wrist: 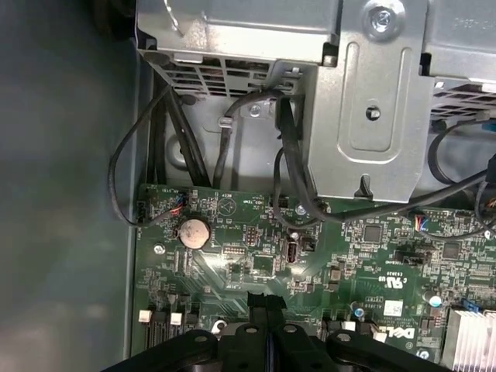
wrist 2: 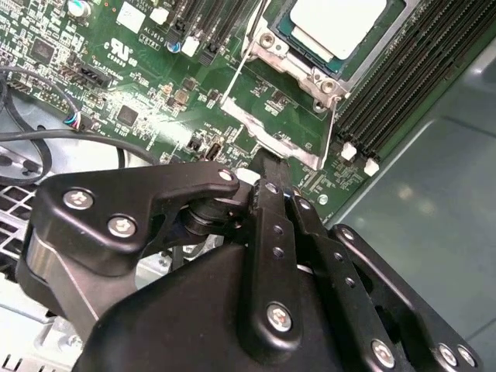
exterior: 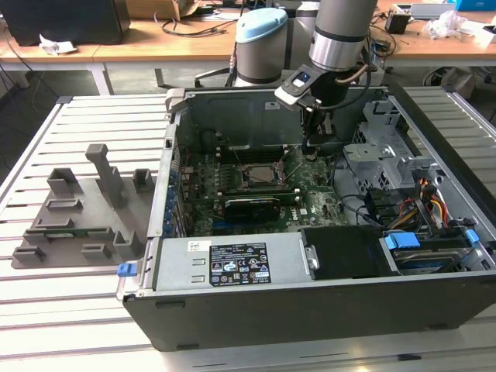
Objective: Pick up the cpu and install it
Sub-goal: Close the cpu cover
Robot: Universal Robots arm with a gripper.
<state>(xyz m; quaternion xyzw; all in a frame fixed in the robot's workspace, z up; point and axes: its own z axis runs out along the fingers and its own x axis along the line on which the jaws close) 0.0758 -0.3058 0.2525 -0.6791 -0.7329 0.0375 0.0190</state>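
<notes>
End effector point(wrist 2: 267, 164) pinched narrow beside socket point(wrist 2: 325, 77), tip contact unclear; cpu point(wrist 2: 337, 23) seated, edge cropped.

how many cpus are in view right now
1. The cpu lies in the metal-framed socket on the motherboard, in the second wrist view. Others could be hidden elsewhere in the case.
</notes>
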